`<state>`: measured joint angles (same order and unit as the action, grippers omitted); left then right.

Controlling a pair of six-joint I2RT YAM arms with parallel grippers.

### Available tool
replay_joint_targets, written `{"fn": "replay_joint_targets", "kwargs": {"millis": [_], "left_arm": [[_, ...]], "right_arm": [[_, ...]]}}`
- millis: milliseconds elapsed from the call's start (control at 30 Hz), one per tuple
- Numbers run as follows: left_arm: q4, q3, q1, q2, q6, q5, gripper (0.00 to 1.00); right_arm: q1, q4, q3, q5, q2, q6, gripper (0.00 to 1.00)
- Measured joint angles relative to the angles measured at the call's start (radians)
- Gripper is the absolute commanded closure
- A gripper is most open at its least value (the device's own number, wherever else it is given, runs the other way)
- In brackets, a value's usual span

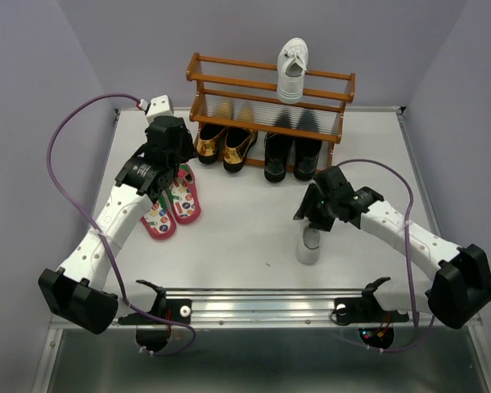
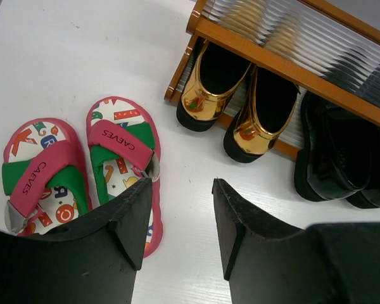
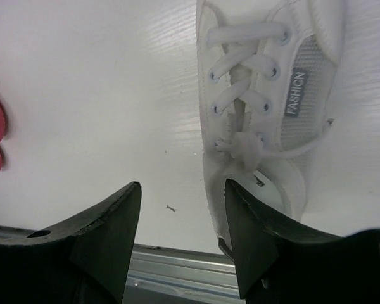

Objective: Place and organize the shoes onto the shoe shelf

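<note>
The left claw (image 2: 183, 190) hangs spread over the flip-flops (image 2: 117, 142) at centre left of the worktop (image 1: 245, 229), still and high above the table; right claw (image 3: 182, 187) gapes beside the loose sneaker (image 3: 259, 95) at lower centre, whose mate (image 1: 293, 70) sits atop the shelf (image 1: 245, 108), upper centre.

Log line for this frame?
left gripper open over pink flip-flops | right gripper open over white lace-up sneaker | orange-brown wooden shelf: other sneaker on top
</note>
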<state>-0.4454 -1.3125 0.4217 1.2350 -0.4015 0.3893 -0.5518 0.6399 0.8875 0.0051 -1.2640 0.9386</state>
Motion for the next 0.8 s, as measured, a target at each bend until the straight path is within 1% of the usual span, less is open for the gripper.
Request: {"fn": "replay_joint_targets", "kwargs": {"millis": [67,100,167,267,367,567,667,700,733,800], "left_arm": [[0.000,0.000,0.000,0.000,0.000,0.001,0.46],[0.000,0.000,0.000,0.000,0.000,0.001,0.46],[0.000,0.000,0.000,0.000,0.000,0.002,0.46],[0.000,0.000,0.000,0.000,0.000,0.002,0.46],[0.000,0.000,0.000,0.004,0.000,0.002,0.46],[0.000,0.000,0.000,0.013,0.000,0.000,0.46],[0.001,0.000,0.000,0.013,0.000,0.000,0.46],[0.001,0.000,0.000,0.013,0.000,0.000,0.46],[0.000,0.002,0.000,0.013,0.000,0.000,0.46],[0.001,0.002,0.000,0.013,0.000,0.000,0.46]], "right_arm": [[-0.006,0.041,0.023,0.058,0.026,-0.022,0.39],[-0.006,0.075,0.034,0.112,0.061,-0.034,0.39],[-0.006,0.118,0.037,0.169,0.110,-0.042,0.39],[-0.006,0.176,0.026,0.227,0.168,-0.045,0.38],[-0.006,0.189,-0.029,0.224,0.190,-0.041,0.38],[-0.006,0.177,-0.122,0.168,0.158,-0.029,0.39],[-0.006,0.159,-0.153,0.153,0.135,-0.026,0.45],[-0.006,0.156,-0.162,0.150,0.130,-0.025,0.53],[-0.006,0.153,-0.172,0.146,0.126,-0.025,0.56],[-0.006,0.143,-0.185,0.138,0.124,-0.024,0.67]]}}
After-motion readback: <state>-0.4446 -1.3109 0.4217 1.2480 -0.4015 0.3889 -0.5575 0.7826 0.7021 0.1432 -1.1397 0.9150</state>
